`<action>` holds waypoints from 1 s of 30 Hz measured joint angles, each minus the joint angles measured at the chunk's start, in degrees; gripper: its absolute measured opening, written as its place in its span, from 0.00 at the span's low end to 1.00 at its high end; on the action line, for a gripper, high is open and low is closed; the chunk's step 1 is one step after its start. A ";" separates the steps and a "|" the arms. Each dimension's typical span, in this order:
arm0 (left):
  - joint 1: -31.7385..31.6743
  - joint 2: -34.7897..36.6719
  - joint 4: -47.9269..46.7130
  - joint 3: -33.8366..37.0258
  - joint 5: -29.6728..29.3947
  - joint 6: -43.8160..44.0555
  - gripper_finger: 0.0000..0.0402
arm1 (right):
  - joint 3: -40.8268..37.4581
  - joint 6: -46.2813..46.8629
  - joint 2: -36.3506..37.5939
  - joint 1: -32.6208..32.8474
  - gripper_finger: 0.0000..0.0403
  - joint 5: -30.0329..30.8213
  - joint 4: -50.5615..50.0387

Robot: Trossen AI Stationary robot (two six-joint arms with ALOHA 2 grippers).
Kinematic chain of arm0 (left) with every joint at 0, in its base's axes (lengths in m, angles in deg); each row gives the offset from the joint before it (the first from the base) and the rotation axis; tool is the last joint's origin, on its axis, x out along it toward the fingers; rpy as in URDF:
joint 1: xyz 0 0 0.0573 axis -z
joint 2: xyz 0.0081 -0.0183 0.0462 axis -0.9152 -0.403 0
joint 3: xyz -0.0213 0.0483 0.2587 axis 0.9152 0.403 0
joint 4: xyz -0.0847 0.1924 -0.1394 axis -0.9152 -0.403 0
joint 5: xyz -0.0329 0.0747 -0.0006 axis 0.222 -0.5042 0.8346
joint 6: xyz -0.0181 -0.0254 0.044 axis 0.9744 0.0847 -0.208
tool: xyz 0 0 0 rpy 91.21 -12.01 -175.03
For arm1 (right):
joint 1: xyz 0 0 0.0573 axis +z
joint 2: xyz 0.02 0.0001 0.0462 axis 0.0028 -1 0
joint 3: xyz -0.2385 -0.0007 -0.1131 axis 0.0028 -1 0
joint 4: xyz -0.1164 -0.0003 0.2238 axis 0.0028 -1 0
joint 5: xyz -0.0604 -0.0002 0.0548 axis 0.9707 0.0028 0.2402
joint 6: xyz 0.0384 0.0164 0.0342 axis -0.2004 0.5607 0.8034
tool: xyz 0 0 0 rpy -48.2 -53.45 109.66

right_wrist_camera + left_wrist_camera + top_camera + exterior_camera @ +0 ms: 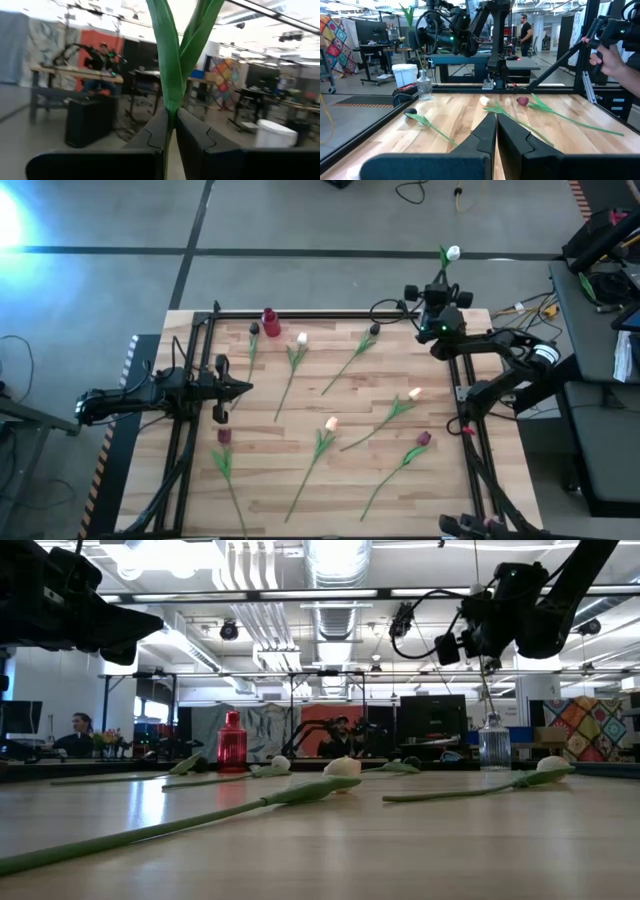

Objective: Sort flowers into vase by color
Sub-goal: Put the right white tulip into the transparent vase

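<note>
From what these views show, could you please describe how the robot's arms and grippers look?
Both arms are dark, jointed links. The left gripper and right gripper have flat, angular black fingers. Black cables loop around the right arm's wrist, which shows a small green light.

We see seven tulips (355, 357) lying scattered flat across the table, dark and pale heads mixed; an eighth, white-headed tulip (452, 253) stands upright beyond the far right corner.

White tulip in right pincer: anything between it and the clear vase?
Nothing visible. The right pincer holds the white tulip upright at the table's far right corner, about over the clear vase.
</note>
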 joint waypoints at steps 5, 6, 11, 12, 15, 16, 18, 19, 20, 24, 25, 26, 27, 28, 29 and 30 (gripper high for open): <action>0.00 0.01 0.00 0.00 0.00 0.00 0.00 | 0.01 -4.62 0.33 1.50 0.07 2.77 -0.04; -0.01 0.00 0.00 0.00 0.00 0.00 0.00 | 0.10 -5.61 0.38 1.85 0.07 3.70 -0.06; 0.00 0.00 0.00 0.02 0.00 0.02 0.00 | 0.93 -9.78 0.42 3.32 0.11 8.21 -0.76; -0.02 0.01 0.00 0.02 0.00 0.02 0.00 | 1.04 -10.06 0.42 3.46 0.12 8.61 -0.78; 0.00 0.01 -0.02 0.00 0.00 0.01 0.00 | 1.29 -10.19 0.42 3.83 0.18 9.60 -0.86; -0.02 0.00 0.00 0.01 0.00 0.00 0.00 | 1.29 -10.25 0.43 4.00 0.20 9.66 -0.87; -0.01 0.00 0.00 0.01 0.00 0.01 0.00 | 1.29 -10.59 0.44 4.47 0.24 9.75 -1.09; 0.00 0.00 -0.01 0.00 0.00 0.02 0.00 | 1.29 -10.88 0.44 4.75 0.27 9.90 -1.16; 0.00 0.00 0.00 0.00 -0.01 0.00 0.00 | 1.29 -10.99 0.44 5.02 0.29 10.12 -1.16; -0.01 0.01 -0.01 0.00 0.00 0.01 0.00 | 1.31 -11.41 0.44 6.11 0.37 12.18 -1.34; 0.00 0.00 0.00 0.00 0.00 0.02 0.00 | 1.29 -11.83 0.44 6.38 0.38 12.90 -1.38; 0.00 0.01 0.00 0.00 0.00 0.00 0.00 | 1.29 -12.22 0.44 6.67 0.39 13.66 -1.38; 0.00 0.00 0.00 0.00 -0.01 0.02 0.00 | 1.29 -12.92 0.44 6.95 0.39 14.26 -1.38; -0.02 0.00 -0.01 0.00 -0.01 0.00 0.00 | 1.29 -13.49 0.44 7.34 0.39 14.86 -1.40; 0.00 0.02 0.00 0.00 0.00 0.02 0.00 | 1.31 -14.32 0.44 7.73 0.39 15.52 -1.43; -0.01 0.01 0.00 0.00 -0.02 0.01 0.00 | 1.37 -15.12 0.45 8.14 0.39 16.12 -1.50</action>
